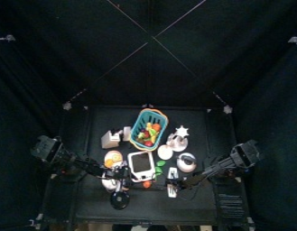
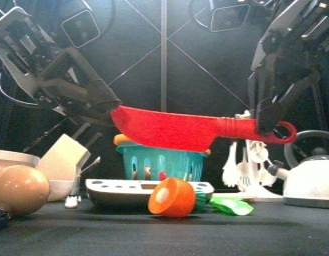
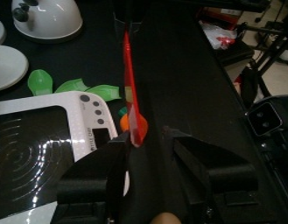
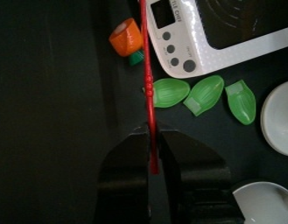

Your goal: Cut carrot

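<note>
Stubby orange-red carrot (image 2: 171,197), lying just in front of the cooktop

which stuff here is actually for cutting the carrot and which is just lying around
For the job:
- carrot
- red knife, held up off the table in the right hand
- left hand, open by the blade

Lying about:
- white cooktop
- teal basket of produce
- green leaves
- kettle
- white bowl

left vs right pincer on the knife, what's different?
The left pincer is open and not clamping the red knife; the right pincer is shut on it. The left pincer sits at the blade end, the right pincer at the handle end. Both line up with the knife's length.
</note>
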Controlling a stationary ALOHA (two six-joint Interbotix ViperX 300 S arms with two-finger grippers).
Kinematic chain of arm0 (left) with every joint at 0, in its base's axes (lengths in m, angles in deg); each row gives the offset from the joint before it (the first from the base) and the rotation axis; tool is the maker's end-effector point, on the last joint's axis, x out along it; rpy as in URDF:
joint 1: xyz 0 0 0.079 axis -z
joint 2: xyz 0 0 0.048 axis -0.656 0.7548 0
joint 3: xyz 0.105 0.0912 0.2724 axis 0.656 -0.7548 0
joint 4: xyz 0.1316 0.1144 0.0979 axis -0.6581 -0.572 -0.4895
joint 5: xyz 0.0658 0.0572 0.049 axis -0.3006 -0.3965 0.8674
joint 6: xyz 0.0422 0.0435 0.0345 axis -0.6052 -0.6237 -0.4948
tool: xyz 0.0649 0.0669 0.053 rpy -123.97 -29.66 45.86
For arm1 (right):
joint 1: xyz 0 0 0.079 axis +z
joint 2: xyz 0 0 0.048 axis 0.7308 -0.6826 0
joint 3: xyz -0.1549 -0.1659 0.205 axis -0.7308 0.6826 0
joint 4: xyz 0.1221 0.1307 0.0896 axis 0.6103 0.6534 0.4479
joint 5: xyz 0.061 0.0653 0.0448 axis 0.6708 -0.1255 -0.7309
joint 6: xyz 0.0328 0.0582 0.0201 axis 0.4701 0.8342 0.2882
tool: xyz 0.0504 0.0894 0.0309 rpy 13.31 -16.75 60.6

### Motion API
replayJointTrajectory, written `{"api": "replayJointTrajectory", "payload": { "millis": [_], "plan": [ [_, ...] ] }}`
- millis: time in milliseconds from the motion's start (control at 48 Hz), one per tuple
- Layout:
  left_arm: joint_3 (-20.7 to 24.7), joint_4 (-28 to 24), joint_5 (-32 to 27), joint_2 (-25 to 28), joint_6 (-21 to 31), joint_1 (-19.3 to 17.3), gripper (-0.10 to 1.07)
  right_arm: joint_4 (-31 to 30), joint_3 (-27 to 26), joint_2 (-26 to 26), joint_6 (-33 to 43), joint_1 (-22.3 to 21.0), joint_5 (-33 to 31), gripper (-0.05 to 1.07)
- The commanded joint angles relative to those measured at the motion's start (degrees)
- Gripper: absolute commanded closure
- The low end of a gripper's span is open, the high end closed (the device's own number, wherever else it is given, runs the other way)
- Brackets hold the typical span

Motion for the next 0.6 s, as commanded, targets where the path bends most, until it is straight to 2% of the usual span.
{"api": "replayJointTrajectory", "payload": {
  "millis": [0,229,583],
  "plan": [
    [-0.35,-0.18,0.70,-1.85,-0.09,-1.14,0.22,-0.18,-0.09,2.46,0.09,0.00,0.09,0.61],
    [-3.16,-0.09,0.79,-4.83,-0.09,-2.72,0.22,0.09,2.20,4.48,0.26,0.00,0.44,0.61],
    [-4.04,-0.26,0.79,-5.10,-0.18,-5.10,0.22,0.44,3.08,4.75,0.26,-0.09,1.49,0.61]
  ]
}}
